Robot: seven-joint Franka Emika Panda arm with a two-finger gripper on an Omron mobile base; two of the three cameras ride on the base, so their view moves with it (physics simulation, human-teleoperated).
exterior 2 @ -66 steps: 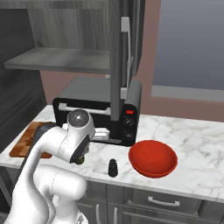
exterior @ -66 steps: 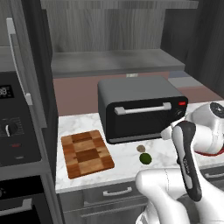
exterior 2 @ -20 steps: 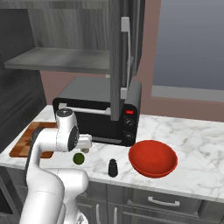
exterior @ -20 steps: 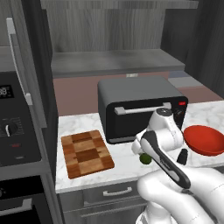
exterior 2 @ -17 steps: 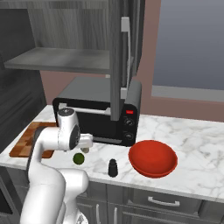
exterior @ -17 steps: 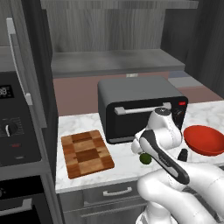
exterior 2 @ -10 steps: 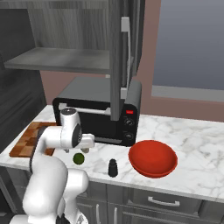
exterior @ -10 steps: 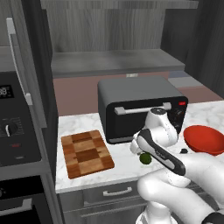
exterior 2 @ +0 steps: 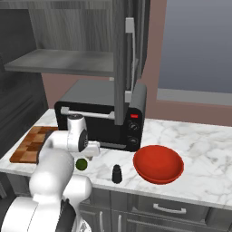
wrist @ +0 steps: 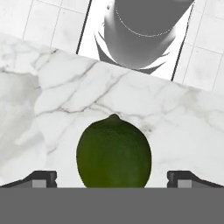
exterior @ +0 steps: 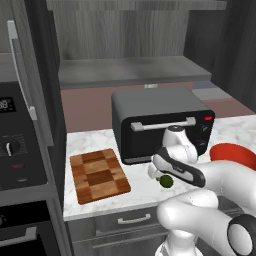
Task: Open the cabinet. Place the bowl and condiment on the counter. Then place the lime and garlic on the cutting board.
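On the white marble counter (exterior: 95,142), the dark green lime (wrist: 113,153) lies between the two fingertips (wrist: 43,178) of my open gripper (wrist: 113,180), with a clear gap on each side. From the base views, the gripper (exterior: 162,175) (exterior 2: 84,157) hangs just over the lime (exterior: 166,181) (exterior 2: 81,163), in front of the toaster oven. The chequered cutting board (exterior: 98,175) (exterior 2: 31,144) lies to the left. The red bowl (exterior 2: 158,164) (exterior: 232,151) and the dark condiment (exterior 2: 117,174) stand on the counter to the right. The cabinet (exterior 2: 123,59) door stands open. The garlic is hidden.
A black toaster oven (exterior: 160,125) stands right behind the hand. The open cabinet door (exterior 2: 131,50) juts out above it. A stove with knobs (exterior: 12,150) borders the counter on the left. Grey drawers (exterior 2: 167,208) run under the counter edge.
The hand has come down and slightly left, closer over the lime. The jaws have stayed open. The bowl, condiment and board have not moved.
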